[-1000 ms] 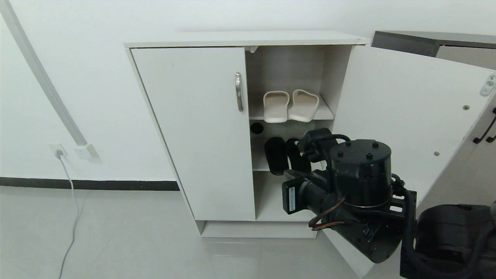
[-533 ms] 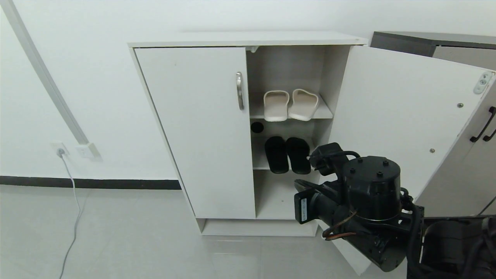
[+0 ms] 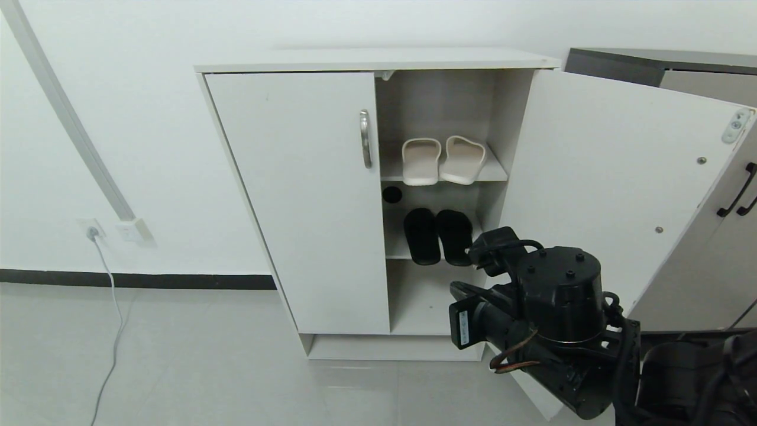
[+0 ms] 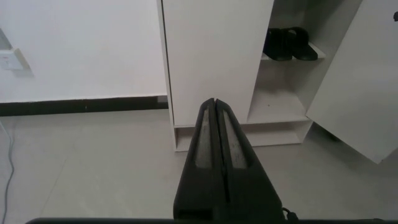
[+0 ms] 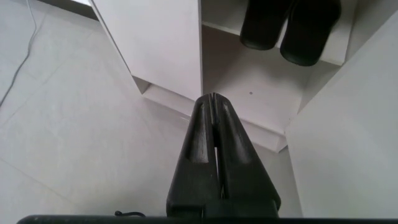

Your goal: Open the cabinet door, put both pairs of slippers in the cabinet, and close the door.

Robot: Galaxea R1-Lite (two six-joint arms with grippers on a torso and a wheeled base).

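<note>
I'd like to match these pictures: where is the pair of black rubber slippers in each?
Head view: pair of black rubber slippers on the middle shelf, below the cream slippers.
Left wrist view: far off, on that shelf.
Right wrist view: close up, same shelf.
Shared landmark: the closed white cabinet door beside them.

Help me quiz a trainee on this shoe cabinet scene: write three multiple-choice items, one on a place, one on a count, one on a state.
1. Where are the black slippers? A. upper shelf B. room floor C. lower shelf
2. How many pairs of slippers sit in the cabinet? A. two B. one C. three
3. The cabinet's right door is: A. shut B. swung open C. missing
Answers: 1 C, they lie one shelf below the white slippers; 2 A, a white pair and a black pair; 3 B, it stands angled out, showing the shelves.
</note>
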